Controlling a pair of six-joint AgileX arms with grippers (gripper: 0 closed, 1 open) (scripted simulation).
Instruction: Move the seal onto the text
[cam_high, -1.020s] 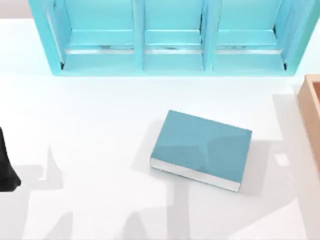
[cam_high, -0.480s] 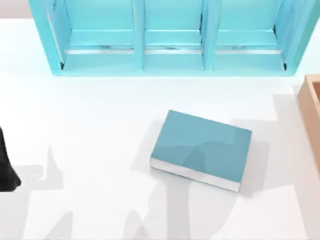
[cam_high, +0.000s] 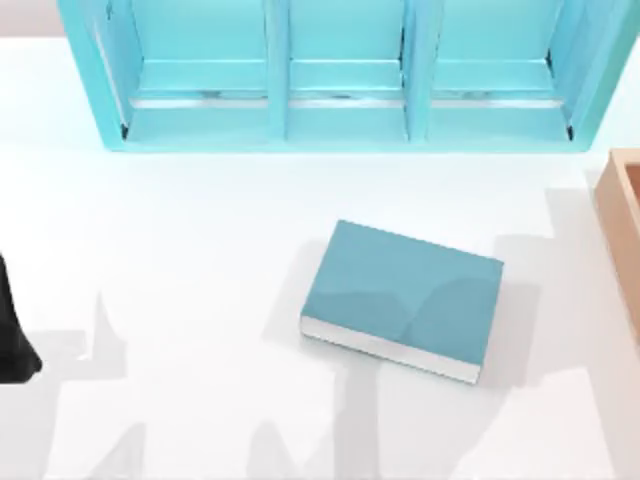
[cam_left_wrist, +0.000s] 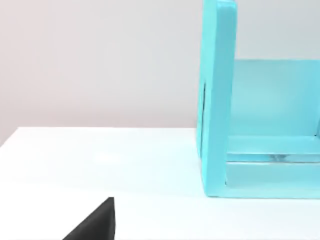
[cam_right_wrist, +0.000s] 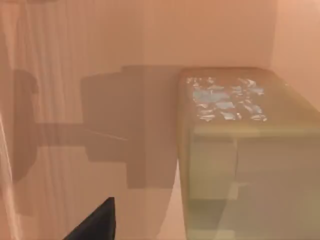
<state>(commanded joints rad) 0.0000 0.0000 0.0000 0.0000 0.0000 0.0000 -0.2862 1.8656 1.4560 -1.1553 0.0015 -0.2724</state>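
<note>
The text is a flat teal book (cam_high: 405, 292) with white page edges, lying slightly turned near the middle of the table. In the right wrist view the seal (cam_right_wrist: 240, 145) is a tan block with a pale mottled mark on its upper face, standing close against tan-pink walls. A dark part of my right gripper (cam_right_wrist: 95, 224) shows beside it, apart from the block. My left arm (cam_high: 12, 335) stays parked at the table's left edge, and a dark tip of my left gripper (cam_left_wrist: 95, 224) shows above the white table.
A large teal shelf unit (cam_high: 340, 120) with three compartments spans the back of the table; its side wall (cam_left_wrist: 217, 100) is in the left wrist view. A tan wooden box (cam_high: 622, 225) stands at the right edge. Arm shadows lie across the front of the table.
Only the shadows over the book and the front of the table have shifted. The book and my left arm have not moved.
</note>
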